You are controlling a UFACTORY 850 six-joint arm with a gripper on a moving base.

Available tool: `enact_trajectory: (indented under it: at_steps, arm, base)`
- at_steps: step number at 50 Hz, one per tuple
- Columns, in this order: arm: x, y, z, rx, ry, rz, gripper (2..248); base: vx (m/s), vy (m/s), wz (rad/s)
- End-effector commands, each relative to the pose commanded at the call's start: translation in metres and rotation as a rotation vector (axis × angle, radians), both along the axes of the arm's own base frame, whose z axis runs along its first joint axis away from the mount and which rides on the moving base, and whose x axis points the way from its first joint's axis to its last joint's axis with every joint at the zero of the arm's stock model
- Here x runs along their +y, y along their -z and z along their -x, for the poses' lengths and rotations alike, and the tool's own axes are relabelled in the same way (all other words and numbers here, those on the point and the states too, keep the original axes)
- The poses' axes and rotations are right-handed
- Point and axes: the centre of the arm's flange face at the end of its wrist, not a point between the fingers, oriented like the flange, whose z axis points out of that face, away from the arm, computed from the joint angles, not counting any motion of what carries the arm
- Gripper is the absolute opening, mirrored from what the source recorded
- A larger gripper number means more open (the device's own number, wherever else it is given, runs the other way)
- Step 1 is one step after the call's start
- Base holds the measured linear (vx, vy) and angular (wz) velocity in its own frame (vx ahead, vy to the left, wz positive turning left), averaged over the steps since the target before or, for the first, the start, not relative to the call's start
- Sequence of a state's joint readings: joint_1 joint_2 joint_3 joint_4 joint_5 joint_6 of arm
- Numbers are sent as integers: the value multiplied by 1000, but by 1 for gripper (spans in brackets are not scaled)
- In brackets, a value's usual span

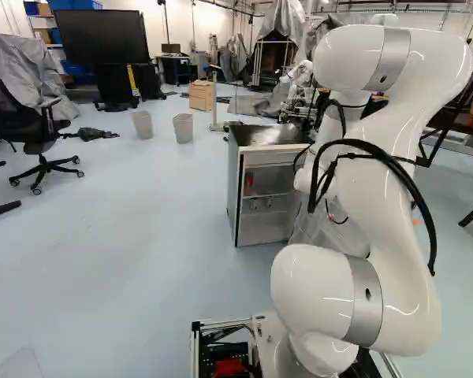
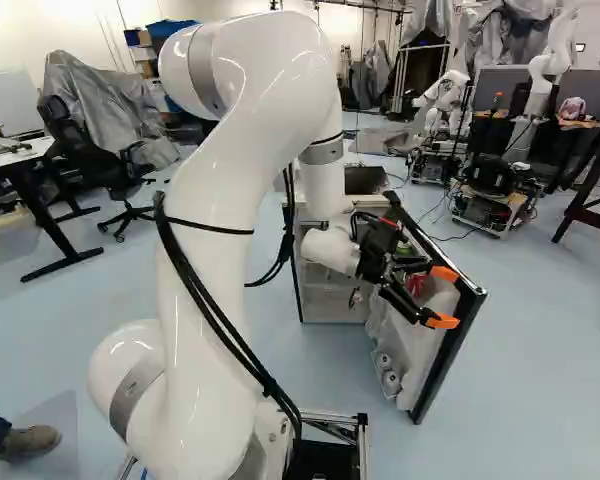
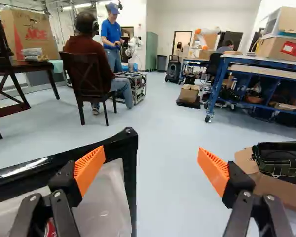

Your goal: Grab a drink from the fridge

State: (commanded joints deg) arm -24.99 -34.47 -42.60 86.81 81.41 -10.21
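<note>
Likely, the drink [image 1: 248, 183] is the red one in the fridge [image 1: 233, 189], near its left edge. The door [image 3: 131, 173] is open, so reaching comes next: I'd ease my spread, empty tool [image 3: 150, 157] off the door's corner, then turn inward.

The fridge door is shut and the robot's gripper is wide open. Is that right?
Not quite. The fridge door isn't shut: the right base view shows it swung open, out from the fridge. The gripper is wide open, just as you said.
</note>
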Motion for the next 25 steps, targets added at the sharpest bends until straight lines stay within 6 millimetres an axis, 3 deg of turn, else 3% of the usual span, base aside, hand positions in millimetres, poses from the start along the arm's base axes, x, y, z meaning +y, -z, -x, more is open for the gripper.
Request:
enact_trajectory:
  at_steps: [13, 25]
  arm:
    - [-2, 0, 1, 0, 5, 0, 247]
    - [10, 0, 13, 25, -35, -8, 247]
  base:
    - [0, 0, 0]
    - [0, 0, 0]
